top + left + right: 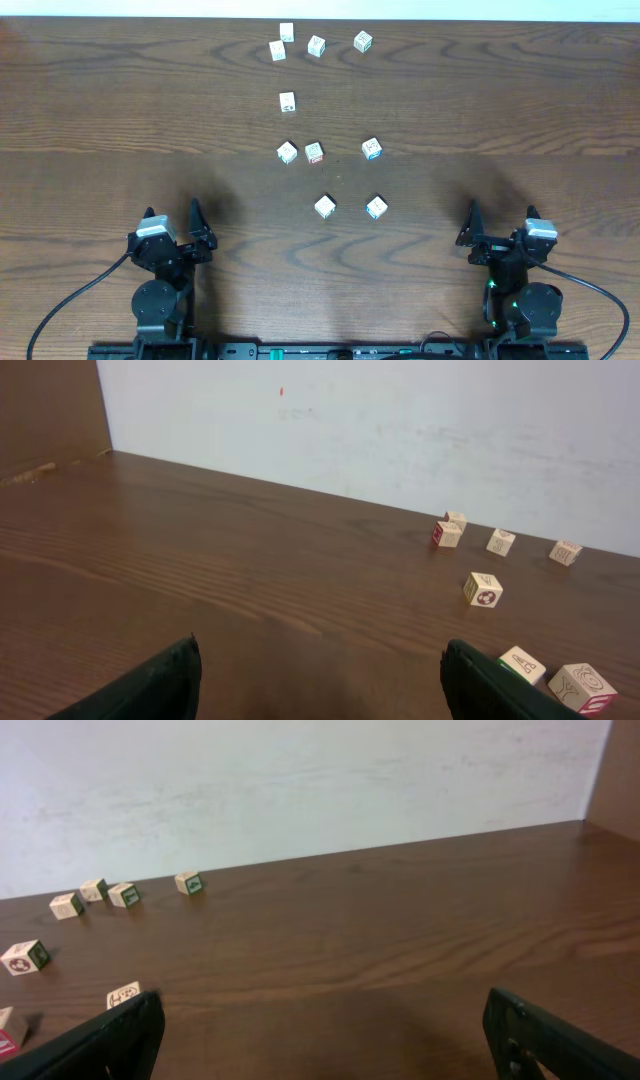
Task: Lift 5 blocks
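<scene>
Overhead is showing ten blocks between table middle and far edge; wrist views are catching fewer, some cropped. Left gripper and right gripper are gaping, empty.

Marks on the far blocks are unreadably small.

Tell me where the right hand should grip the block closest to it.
Come straight down with the right hand and pinch two opposite side faces of the block. It sits flat, standing alone, seemingly with a corner toward the hand, so turn the wrist to meet the faces squarely.
</scene>
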